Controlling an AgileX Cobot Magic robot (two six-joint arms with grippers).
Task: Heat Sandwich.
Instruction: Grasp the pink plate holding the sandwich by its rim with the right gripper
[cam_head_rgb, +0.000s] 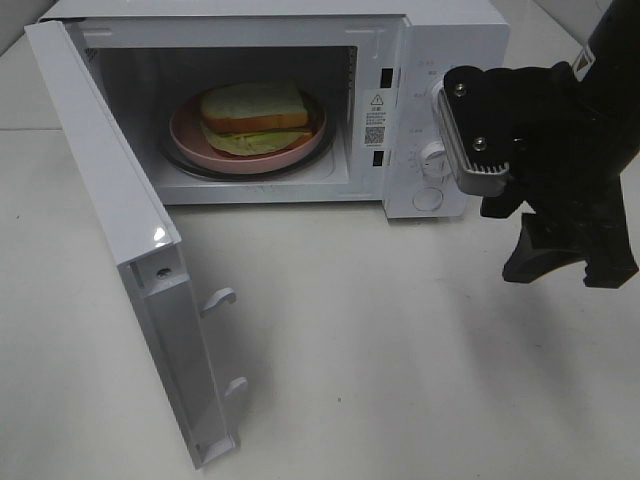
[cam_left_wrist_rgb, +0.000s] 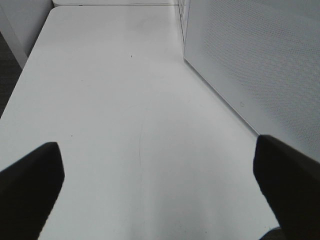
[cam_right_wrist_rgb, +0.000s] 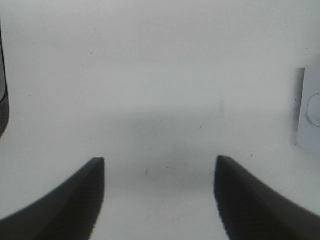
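The sandwich (cam_head_rgb: 252, 113), pale bread with yellow-green filling, lies on a round pink plate (cam_head_rgb: 190, 140) inside the white microwave (cam_head_rgb: 440, 40), whose door (cam_head_rgb: 120, 230) stands swung wide open to the left. My right gripper (cam_head_rgb: 565, 270) hangs in front of the microwave's control panel at the right, pointing down at the table. In the right wrist view this gripper (cam_right_wrist_rgb: 160, 160) is open, with only bare tabletop between its fingers. My left gripper (cam_left_wrist_rgb: 157, 145) is open too, fingers wide apart over the table beside the door's outer face (cam_left_wrist_rgb: 260, 65). The left arm is hidden in the exterior view.
The microwave's two knobs (cam_head_rgb: 432, 155) sit just left of the right arm's wrist. The open door juts toward the front edge of the white table (cam_head_rgb: 380, 360). A corner of the microwave (cam_right_wrist_rgb: 310, 110) shows in the right wrist view.
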